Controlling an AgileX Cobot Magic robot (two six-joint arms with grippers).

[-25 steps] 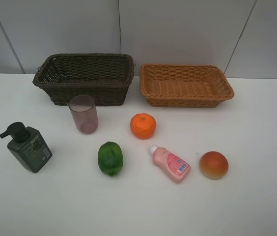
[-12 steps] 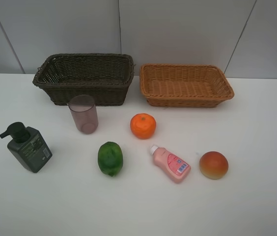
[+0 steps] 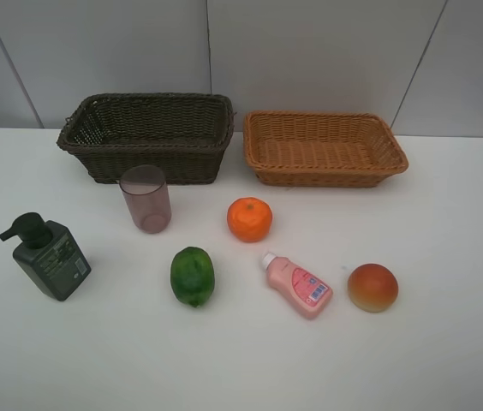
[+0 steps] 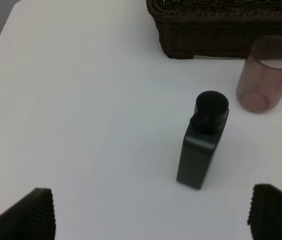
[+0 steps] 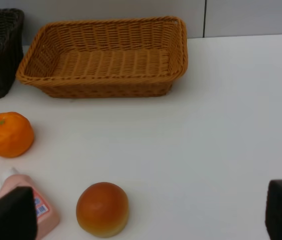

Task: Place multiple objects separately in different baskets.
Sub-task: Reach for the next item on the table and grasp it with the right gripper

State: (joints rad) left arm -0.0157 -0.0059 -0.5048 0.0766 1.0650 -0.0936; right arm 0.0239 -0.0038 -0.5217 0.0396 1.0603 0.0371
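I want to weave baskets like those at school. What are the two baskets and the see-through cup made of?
The dark brown basket looks like matte woven wicker: strands cross over and under. The orange-tan basket shows the same weave; either could be plastic imitation. The mauve cup is probably smooth plastic, possibly glass: you see through its wall.

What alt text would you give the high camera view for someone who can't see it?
Six items sit on a white table before a dark brown basket, left, and a tan basket, right: a pump bottle, cup, green fruit, orange, pink bottle and golden-brown bun. No robot arm shows.
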